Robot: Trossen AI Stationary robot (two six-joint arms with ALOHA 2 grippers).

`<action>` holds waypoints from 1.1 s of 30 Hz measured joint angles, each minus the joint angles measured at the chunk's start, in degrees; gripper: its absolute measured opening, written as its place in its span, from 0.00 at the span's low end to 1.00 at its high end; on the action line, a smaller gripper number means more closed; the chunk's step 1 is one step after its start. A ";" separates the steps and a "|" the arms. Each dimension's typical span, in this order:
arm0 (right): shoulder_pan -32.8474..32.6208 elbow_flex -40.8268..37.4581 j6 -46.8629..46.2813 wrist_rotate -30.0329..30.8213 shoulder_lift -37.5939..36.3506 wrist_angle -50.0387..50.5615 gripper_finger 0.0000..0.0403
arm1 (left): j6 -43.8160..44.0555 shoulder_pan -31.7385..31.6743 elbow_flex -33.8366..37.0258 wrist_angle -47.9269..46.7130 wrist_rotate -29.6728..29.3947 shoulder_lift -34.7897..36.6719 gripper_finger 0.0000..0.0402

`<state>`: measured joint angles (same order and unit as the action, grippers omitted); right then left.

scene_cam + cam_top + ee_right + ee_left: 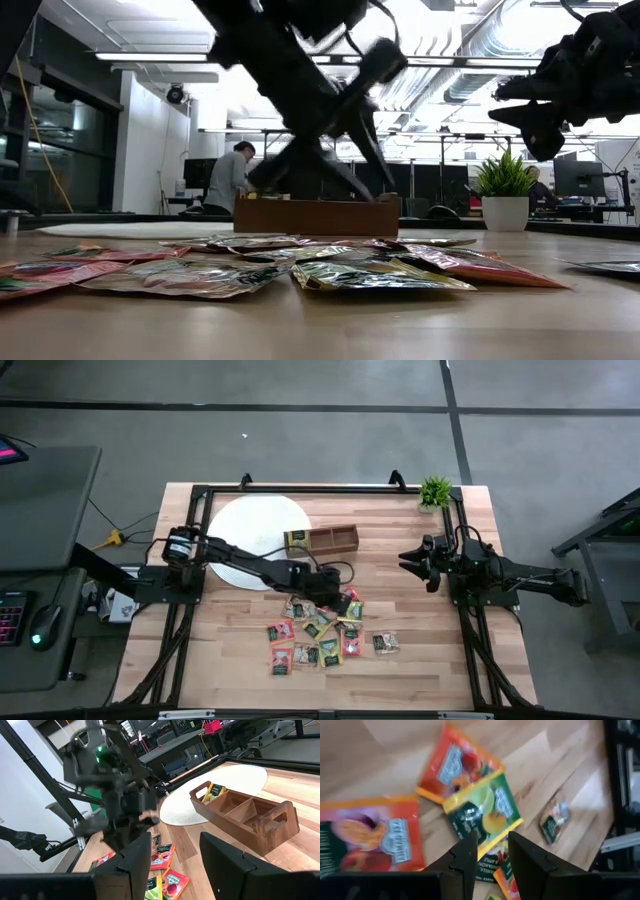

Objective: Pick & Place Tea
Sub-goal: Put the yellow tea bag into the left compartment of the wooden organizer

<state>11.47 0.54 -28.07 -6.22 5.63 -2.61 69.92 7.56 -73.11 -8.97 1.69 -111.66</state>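
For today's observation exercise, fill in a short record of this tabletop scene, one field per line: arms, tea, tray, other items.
left gripper: open, over the tea packets, holding nothing
right gripper: open, raised at the table's right side, waiting
tea: mixed green, yellow and red packets scattered flat on the wooden table
tray: wooden, three compartments, one end compartment holds a packet
other items: white round mat, potted plant

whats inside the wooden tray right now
The wooden tray holds tea packets in one end compartment, the one nearest the white mat. The right wrist view shows the middle one empty; the far end compartment's floor is partly hidden by its wall.
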 joint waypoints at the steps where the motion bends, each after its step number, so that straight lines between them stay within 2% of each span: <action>1: 0.00 -0.01 0.01 0.02 0.00 0.00 0.41 | 0.07 0.05 0.14 -0.79 0.23 -0.49 0.27; 6: 0.01 -0.01 0.01 0.01 0.01 -0.01 0.41 | 1.09 0.91 0.14 -0.25 1.82 -1.69 0.36; 14: 0.01 0.00 0.01 0.04 -0.01 0.03 0.41 | 3.91 1.06 0.23 -1.22 -0.20 -2.08 0.55; 19: 0.00 -0.02 0.00 0.04 -0.02 0.05 0.41 | 5.98 1.07 0.22 -0.29 0.19 -2.13 0.57; 23: 0.00 -0.02 0.00 0.04 0.01 0.04 0.41 | 7.54 1.12 -0.78 2.14 0.64 -4.98 0.56; 33: 0.01 0.00 0.01 -0.01 0.04 0.05 0.41 | 8.38 1.06 -6.94 1.16 2.97 -9.29 0.56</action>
<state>11.48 0.54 -28.07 -6.23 5.67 -2.56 78.30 8.62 -80.05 -7.82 4.66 -120.95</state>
